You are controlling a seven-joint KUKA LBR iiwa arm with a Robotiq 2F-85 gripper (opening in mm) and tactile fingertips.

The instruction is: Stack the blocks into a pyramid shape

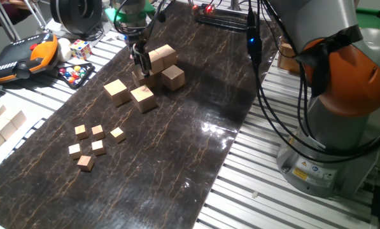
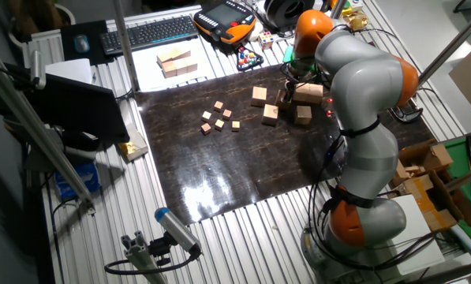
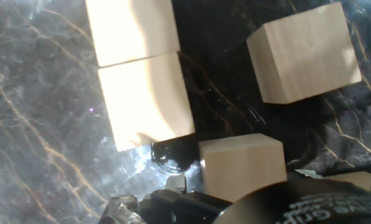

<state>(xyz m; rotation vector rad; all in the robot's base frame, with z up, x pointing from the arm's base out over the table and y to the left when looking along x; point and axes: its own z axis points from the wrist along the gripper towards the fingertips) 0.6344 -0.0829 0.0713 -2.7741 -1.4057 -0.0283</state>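
Several light-tan blocks lie at the far end of the dark mat. Two loose ones sit nearest me, the left block and the middle block. A third block lies to the right, and two adjoining blocks lie behind it. My gripper reaches down in the cluster. In the hand view its dark fingers are near one block. Two adjoining blocks and a separate block lie beyond.
Several small wooden cubes are scattered on the mat's near left. A multicoloured puzzle cube, a tray of coloured balls and an orange pendant sit off the mat. The arm's base and cables stand to the right.
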